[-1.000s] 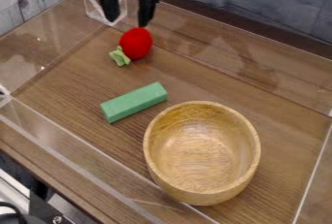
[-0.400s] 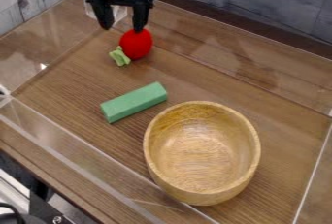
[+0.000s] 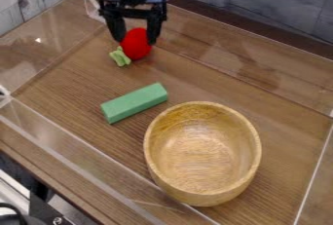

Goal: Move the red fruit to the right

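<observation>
One gripper (image 3: 135, 34) points down with its two black fingers (image 3: 159, 29) spread wide, one on each side of the red fruit (image 3: 135, 43). It squeezes nothing. The fruit sits on the wooden table (image 3: 247, 73), behind the green block (image 3: 134, 102).

No readable text, labels, brands, numbers or signs on anything in view; all surfaces are plain and unmarked as far as can be told.
</observation>
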`<state>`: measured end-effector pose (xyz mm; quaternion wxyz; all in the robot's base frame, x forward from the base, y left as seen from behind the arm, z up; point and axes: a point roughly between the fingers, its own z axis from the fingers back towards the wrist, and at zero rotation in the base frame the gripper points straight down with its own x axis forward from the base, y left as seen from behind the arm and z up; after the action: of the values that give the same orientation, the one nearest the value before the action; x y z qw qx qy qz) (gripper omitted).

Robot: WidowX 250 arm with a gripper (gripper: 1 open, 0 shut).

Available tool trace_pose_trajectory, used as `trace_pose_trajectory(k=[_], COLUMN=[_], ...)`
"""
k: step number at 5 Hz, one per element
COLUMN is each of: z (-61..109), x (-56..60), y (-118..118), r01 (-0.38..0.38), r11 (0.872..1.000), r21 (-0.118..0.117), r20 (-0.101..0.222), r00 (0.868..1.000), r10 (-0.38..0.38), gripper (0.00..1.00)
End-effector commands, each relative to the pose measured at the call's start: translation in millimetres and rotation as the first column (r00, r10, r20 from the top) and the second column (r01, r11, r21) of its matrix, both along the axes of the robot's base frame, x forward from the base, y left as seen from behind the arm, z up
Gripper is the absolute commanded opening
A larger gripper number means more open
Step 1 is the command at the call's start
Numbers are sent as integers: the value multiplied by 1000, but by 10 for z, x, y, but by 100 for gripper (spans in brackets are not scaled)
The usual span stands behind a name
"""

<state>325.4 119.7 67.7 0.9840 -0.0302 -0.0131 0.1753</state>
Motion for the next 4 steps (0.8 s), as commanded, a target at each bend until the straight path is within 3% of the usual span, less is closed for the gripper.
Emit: trace_pose_trajectory(k=[1,3,4], z=[107,150,106], x=[87,144,159], y=[-6,227,210], r01=[53,-4,-2], r11=[998,999,999], r21=[30,43,39], r20=[93,136,151], r00=[994,991,988], r10=[-55,-2,-4], gripper=[100,100,100])
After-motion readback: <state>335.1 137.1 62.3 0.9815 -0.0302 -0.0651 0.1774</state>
